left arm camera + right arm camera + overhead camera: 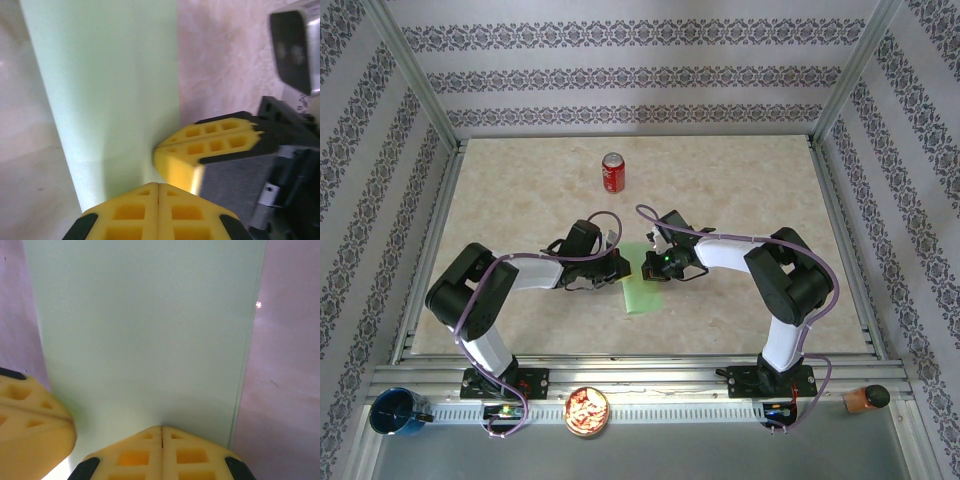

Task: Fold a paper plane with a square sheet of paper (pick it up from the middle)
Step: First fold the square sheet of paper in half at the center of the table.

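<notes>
On the pale marbled desk [520, 200] the thin light-green sheet of paper [644, 295], folded to a narrow strip, lies at the centre of the top view, its long axis pointing to the lower edge, with free desk beyond its lower end. The left gripper [158, 192] and the right gripper [161, 431] meet near its upper end, both closed at the sheet.

A: What are you counting on the table [750, 190]?
B: Counting one sheet of paper [642, 290], centre of frame, and one red can [612, 172], upper centre.
A: And along the bottom edge?
B: Seeing one blue cup [395, 412] lower left, one bowl [587, 410] lower centre, one brown object [865, 398] lower right. Two arms are showing: left arm [485, 290], right arm [785, 275].
</notes>
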Robot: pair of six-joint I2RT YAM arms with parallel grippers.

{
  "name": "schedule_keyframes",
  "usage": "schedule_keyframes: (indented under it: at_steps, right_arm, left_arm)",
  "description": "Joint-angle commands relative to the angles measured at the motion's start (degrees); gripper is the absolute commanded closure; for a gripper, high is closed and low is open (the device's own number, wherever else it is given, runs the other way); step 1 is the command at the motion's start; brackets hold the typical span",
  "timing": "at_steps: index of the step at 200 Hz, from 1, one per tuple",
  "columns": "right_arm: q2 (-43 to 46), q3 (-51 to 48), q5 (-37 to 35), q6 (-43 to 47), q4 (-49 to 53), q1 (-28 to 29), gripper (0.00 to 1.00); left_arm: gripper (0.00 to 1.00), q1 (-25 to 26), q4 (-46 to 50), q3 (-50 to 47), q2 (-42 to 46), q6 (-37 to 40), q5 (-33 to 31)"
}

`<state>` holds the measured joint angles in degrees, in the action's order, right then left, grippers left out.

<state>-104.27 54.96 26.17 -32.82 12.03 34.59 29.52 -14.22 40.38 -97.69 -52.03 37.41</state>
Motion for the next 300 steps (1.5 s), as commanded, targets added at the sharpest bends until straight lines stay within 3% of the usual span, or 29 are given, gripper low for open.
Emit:
schedule_keyframes:
  at_steps: [1, 67, 111, 149, 204, 300]
  right_arm:
    - [-0.5, -2.3, -4.2, -0.5, 5.3, -0.5, 1.00]
    - [-0.4, -3.0, -5.1, -2.1, 4.9, -0.5, 1.00]
    - [0.4, -3.5, -5.4, -2.5, 4.6, -0.1, 1.00]
    - [0.9, -3.8, -5.5, -2.9, 4.4, -0.1, 1.00]
    - [1.0, -3.9, -5.3, -3.0, 4.0, -0.1, 1.00]
    - [0.7, -4.5, -6.0, -3.7, 3.9, 0.1, 1.00]
  left_arm:
    - [1.00, -0.2, 4.6, -1.5, -1.1, 4.1, -2.2]
    - [1.00, -0.2, 10.1, -4.3, -1.8, 8.7, -7.3]
    - [1.00, 0.0, 7.9, -1.9, 4.5, 2.8, -2.8]
    - [1.00, 2.3, 8.2, -0.3, 8.6, -1.4, -3.4]
    - [1.00, 4.9, 5.4, -0.3, 5.1, -2.7, -1.2]
    - [1.00, 5.8, 7.8, -7.5, 1.3, 1.3, -7.4]
